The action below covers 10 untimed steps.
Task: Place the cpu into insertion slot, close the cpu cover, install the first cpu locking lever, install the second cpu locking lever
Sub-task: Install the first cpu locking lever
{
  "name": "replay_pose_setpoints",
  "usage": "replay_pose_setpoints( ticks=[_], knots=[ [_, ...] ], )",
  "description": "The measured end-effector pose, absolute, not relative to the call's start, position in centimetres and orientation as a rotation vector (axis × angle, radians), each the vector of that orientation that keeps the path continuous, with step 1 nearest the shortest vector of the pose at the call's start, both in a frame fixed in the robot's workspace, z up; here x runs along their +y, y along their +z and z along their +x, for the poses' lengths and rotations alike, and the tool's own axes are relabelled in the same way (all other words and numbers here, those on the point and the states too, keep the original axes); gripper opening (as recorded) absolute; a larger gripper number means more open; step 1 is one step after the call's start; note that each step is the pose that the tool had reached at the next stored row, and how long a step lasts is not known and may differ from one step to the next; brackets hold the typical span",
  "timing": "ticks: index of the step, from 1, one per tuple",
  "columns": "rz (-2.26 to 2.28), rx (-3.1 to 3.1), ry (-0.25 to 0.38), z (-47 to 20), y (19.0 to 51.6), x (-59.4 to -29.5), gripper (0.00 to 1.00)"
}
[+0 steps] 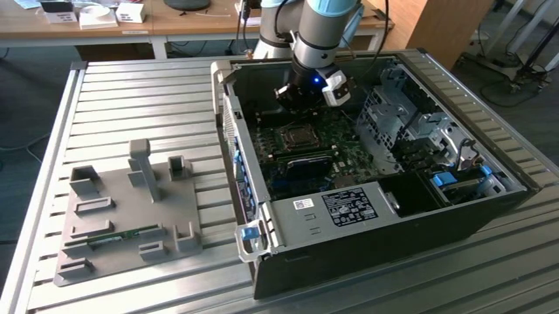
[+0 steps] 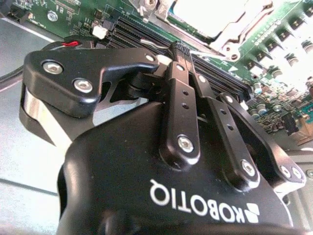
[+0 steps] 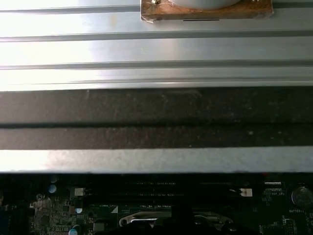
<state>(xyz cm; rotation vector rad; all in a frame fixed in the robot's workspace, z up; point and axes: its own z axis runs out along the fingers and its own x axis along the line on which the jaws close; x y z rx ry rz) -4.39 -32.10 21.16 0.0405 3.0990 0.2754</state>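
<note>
End effector: its fingers are pressed together with nothing seen between them (image 2: pixel 175 49). It hangs inside the open computer case (image 1: pixel 349 261), low over the green board.
Nearest thing: the tip sits just above the long black memory slots (image 2: pixel 215 73), near the socket (image 1: pixel 297 136) and apart from it.
Chip: pale grey top (image 2: pixel 205 12), lying in the socket.
Cover: shiny metal frame (image 2: pixel 244 32) around the chip; it looks to be down flat, though its far edge is cut off.
Levers: too little shows to tell whether either is latched.
Step in hand: my reading is the locking stage, with the chip seated and the cover shut.
Next move calls for: a closed tip set squarely on a thin lever, kept off the memory slots.
Surroundings: the case rests on a slatted metal counter (image 1: pixel 131 98), and a grey parts tray (image 1: pixel 122 216) sits well apart from it.
</note>
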Motion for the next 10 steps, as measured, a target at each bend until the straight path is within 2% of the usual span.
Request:
replay_pose_setpoints(
  ticks=[10],
  knots=[
    [0.094,3.095,0.274,-4.46,21.17,-32.05,0.11]
  ],
)
